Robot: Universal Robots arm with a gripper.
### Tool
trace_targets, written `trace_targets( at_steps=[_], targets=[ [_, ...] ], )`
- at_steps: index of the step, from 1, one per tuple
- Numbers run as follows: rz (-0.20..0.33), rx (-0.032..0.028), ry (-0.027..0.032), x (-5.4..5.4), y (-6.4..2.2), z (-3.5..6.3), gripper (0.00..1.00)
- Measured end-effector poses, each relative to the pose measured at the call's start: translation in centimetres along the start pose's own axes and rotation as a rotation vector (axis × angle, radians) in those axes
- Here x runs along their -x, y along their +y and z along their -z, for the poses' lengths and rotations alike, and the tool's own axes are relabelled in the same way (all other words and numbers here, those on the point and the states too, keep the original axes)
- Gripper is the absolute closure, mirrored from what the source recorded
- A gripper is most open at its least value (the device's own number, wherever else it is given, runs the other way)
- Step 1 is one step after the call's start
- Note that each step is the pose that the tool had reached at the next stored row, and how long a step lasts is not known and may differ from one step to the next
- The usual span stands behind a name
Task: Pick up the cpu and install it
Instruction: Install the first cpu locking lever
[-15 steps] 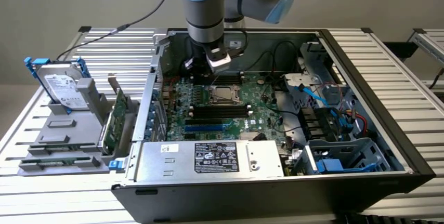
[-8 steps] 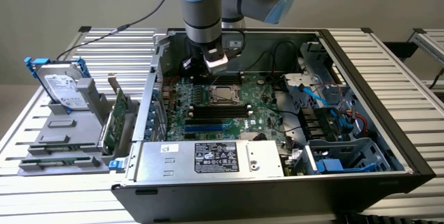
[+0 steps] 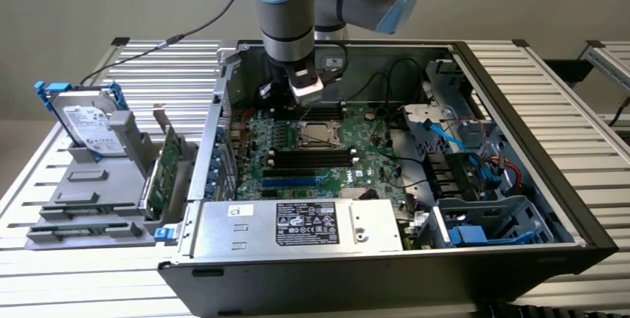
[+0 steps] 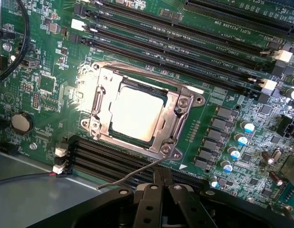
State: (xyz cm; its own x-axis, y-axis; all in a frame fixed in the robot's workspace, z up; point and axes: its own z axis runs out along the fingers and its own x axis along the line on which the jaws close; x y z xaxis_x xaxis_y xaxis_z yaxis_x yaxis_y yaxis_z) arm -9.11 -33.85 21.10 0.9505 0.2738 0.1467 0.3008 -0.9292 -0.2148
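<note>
Already, inside the open computer case [image 3: 394, 288], the green board [image 4: 37, 95] holds the cpu chip [image 4: 137, 114], seated in its socket frame [image 4: 100, 102]. The claw [image 4: 160, 183] hovers near, closed and empty. The thin lever [image 4: 132, 175] looks unlatched.

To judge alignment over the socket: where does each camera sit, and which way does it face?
Exterior view: off the arm, raised, looking down into the open computer case; shows the arm and fingers.
Wrist view: on the wrist, facing down at the motherboard; shows the shut fingers.
Shared: the cpu in its socket.
</note>
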Motion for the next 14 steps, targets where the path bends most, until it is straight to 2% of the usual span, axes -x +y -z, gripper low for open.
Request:
trace_targets(
  at_steps=[14],
  targets=[
    [-0.004, 0.0005, 0.0010, -0.99, 0.33, -0.14, 0.89]
  ],
)
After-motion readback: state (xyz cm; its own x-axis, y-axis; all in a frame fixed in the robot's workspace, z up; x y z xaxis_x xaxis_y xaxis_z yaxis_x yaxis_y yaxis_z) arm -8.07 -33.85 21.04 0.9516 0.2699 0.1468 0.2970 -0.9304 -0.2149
